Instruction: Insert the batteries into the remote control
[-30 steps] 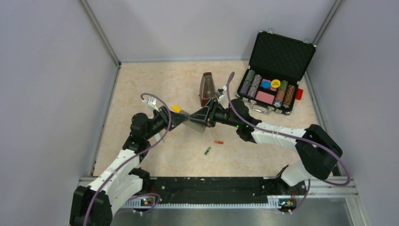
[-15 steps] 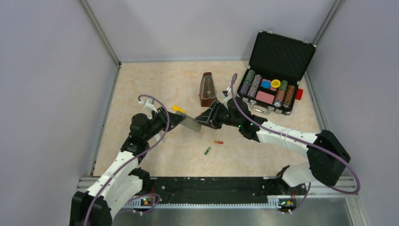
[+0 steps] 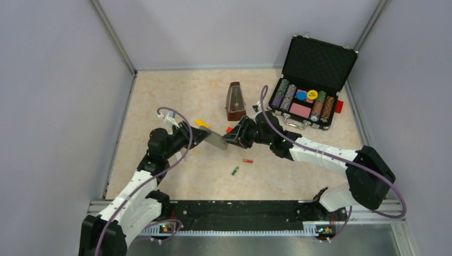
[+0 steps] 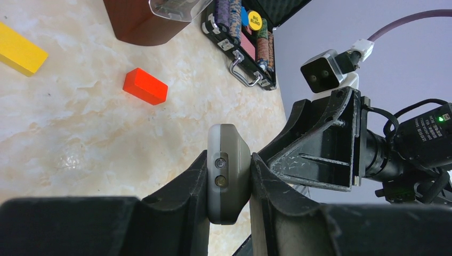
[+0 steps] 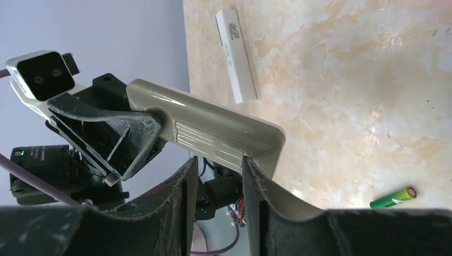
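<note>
The grey remote control [image 3: 216, 141] hangs above the table, its rear end [image 4: 228, 178] clamped between my left gripper's [image 4: 228, 156] fingers. In the right wrist view the remote's [image 5: 208, 128] ribbed cover faces my right gripper [image 5: 217, 160]. That gripper's jaws stand apart with nothing between them. One fingertip [image 5: 248, 162] touches the seam at the cover's end. The red-orange battery [image 3: 247, 160] and the green battery [image 3: 234, 170] lie on the table below the grippers. The green battery [image 5: 393, 198] also shows in the right wrist view.
A brown metronome [image 3: 234, 101] stands behind the grippers. An open black case of poker chips [image 3: 309, 80] sits at the back right. A yellow block [image 4: 20, 49] and a red-orange block [image 4: 145, 86] lie near the left gripper. A slim white bar [image 5: 235, 56] lies on the table.
My right gripper has drawn back a little to the right, uncovering the red-orange block. The left gripper keeps its hold on the remote, which now lies lower and flatter.
</note>
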Controlling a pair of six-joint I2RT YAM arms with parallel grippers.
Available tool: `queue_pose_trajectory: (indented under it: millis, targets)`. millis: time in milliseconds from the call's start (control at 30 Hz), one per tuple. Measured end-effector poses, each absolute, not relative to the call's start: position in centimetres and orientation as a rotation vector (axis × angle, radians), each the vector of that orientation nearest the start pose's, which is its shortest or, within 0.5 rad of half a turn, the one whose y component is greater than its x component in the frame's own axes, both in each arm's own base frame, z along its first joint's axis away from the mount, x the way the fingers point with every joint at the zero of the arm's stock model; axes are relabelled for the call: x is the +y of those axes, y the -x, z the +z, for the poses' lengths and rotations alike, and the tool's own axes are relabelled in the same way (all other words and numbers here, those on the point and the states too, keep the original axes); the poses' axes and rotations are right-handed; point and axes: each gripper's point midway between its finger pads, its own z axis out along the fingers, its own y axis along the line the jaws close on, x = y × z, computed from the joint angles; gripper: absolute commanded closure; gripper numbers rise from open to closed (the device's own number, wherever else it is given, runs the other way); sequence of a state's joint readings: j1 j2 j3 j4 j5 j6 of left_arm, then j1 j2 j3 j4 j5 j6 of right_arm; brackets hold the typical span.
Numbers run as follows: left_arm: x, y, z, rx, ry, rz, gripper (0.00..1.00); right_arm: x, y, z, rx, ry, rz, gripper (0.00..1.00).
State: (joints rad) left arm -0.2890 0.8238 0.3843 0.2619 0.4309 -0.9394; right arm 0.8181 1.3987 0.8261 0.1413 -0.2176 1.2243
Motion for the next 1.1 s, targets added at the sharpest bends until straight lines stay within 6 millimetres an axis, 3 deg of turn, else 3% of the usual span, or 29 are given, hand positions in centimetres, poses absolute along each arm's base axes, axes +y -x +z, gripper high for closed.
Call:
queue_pose_trajectory:
  millis: [833, 1100]
  targets:
    - [-18.3, -26.3, 18.7, 1.909, 0.299, -1.224, 1.0, 36.9, -23.5, 16.3, 2.361, -0.337, 1.426, 0.64]
    - [-18.3, -26.5, 18.5, 1.92, 0.353, -1.244, 1.0, 37.2, -23.7, 16.5, 2.307, -0.369, 1.504, 0.64]
